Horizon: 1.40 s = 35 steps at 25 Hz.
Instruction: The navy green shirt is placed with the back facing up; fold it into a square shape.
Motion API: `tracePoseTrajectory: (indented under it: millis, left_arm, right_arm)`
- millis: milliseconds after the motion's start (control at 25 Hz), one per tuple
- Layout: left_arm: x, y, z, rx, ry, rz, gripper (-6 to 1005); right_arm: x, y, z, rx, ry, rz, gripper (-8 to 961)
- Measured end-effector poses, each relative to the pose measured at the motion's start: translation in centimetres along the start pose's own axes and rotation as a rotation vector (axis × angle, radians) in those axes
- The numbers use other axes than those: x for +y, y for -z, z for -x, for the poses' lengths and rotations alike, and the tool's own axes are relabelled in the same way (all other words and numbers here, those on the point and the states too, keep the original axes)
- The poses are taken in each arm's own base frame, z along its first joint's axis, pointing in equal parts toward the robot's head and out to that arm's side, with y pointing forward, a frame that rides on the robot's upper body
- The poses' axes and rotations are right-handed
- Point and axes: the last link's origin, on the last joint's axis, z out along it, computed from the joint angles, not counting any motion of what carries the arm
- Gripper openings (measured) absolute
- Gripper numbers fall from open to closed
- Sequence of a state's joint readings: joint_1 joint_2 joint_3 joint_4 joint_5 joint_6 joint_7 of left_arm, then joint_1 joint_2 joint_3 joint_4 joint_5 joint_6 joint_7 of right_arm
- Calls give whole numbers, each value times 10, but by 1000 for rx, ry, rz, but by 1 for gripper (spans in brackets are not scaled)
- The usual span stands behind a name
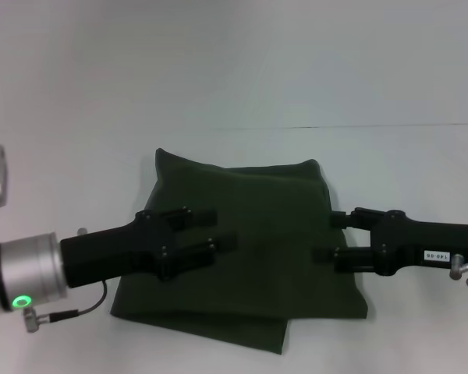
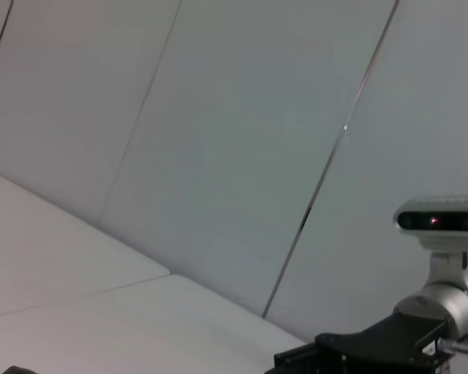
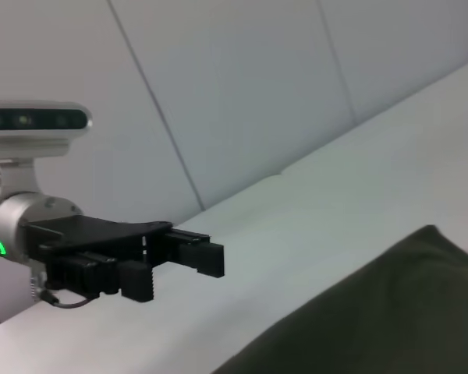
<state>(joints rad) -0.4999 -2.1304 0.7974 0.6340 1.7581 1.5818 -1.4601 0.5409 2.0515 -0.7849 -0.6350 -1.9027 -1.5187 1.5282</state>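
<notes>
Shirt: your navy green shirt (image 1: 253, 249) lies folded on the white table (image 1: 390, 156), a soft, matte, roughly square bundle with a lower layer sticking out along the near edge.
Left gripper: your left gripper (image 1: 218, 230) hovers over the shirt's left part, fingers spread apart, nothing between them.
Right gripper: your right gripper (image 1: 327, 238) sits over the right edge, fingers parted, holding nothing.
Hard to tell: whether either fingertip touches the cloth.

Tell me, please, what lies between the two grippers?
In the head view, only the folded green shirt spans the gap between the left gripper and the right gripper; nothing else lies there.
</notes>
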Motion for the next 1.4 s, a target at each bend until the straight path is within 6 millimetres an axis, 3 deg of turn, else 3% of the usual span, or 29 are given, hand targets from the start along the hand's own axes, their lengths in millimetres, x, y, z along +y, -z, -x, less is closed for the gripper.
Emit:
tracePoseTrajectory:
  millis: [440, 1400]
  left_arm:
    - [8, 12, 13, 3, 33, 22, 627]
    - [19, 20, 25, -37, 62, 82, 627]
  right_arm:
    - [16, -12, -3, 39, -2, 107, 940]
    - [18, -19, 2, 105, -88, 141, 941]
